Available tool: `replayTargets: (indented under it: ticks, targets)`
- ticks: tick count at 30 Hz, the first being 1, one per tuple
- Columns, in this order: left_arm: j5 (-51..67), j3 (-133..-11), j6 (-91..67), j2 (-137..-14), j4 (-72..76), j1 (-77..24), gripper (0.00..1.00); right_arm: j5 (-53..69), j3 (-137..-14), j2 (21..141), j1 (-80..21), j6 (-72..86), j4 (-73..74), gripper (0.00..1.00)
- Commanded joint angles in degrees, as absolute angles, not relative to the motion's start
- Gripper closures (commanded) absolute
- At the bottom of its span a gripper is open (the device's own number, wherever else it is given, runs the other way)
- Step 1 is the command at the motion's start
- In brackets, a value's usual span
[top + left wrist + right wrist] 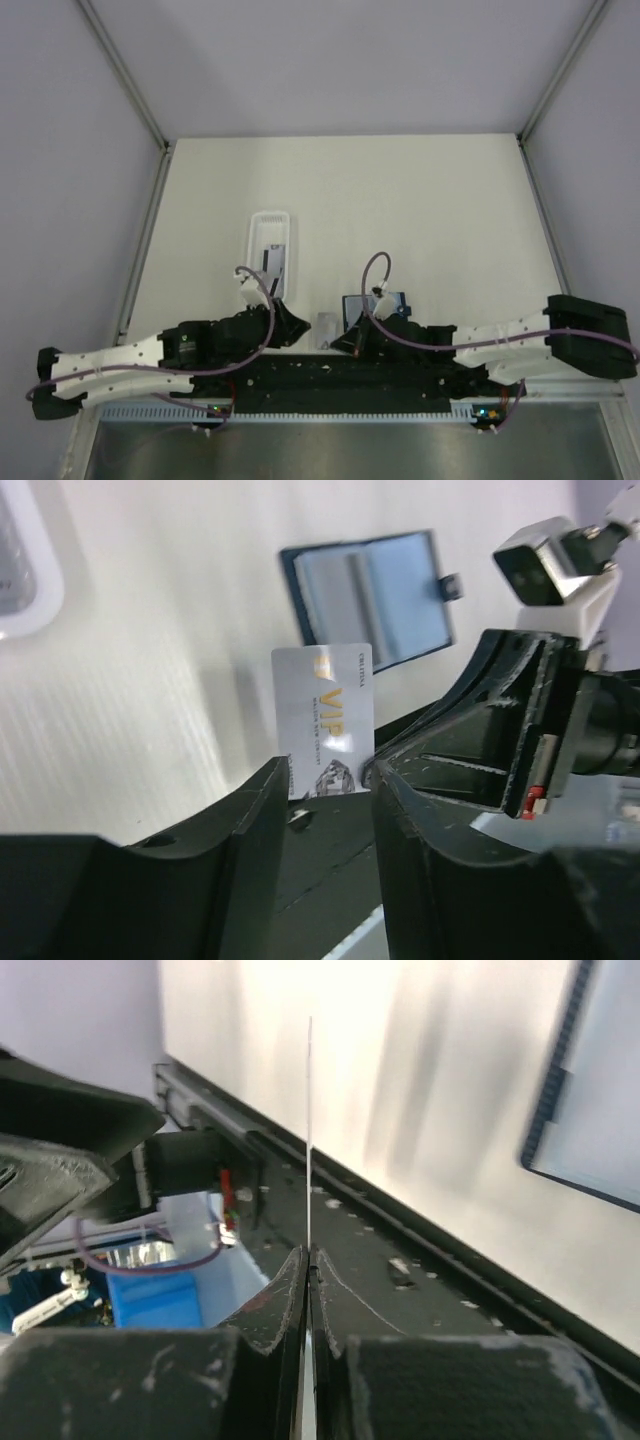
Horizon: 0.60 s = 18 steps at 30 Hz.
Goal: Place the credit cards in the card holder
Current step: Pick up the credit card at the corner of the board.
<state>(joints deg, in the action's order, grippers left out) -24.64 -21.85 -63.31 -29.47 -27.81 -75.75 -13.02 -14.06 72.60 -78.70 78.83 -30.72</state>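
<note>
Grey plastic VIP-marked credit card (pixel 322 715): clamped by its edge in right gripper (pixel 308 1252). Left gripper (pixel 330 778): released, jaws spread. Navy folding card holder (pixel 370 600): laid open on white table (pixel 400 200), near the card.

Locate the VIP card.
In the top view the VIP card stands near the table's near edge, pinched in the right gripper, between the left gripper and the open card holder.

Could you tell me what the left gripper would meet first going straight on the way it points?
Most likely the credit card just ahead of the open left gripper, pinched by the right gripper; the card holder lies beyond.
</note>
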Motion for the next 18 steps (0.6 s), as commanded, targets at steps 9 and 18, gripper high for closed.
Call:
replayTargets:
  ticks: [9, 18]
  targets:
    - [-25.5, -20.2, -50.9, -12.7, -11.1, -75.6, 0.42, 5.6, -18.3, 42.7, -66.6, 60.5, -14.4, 1.00]
    - [-20.2, -22.2, -48.7, -19.3, -4.9, -75.6, 0.41, 16.1, -17.1, 42.3, -65.0, 62.2, -25.7, 1.00]
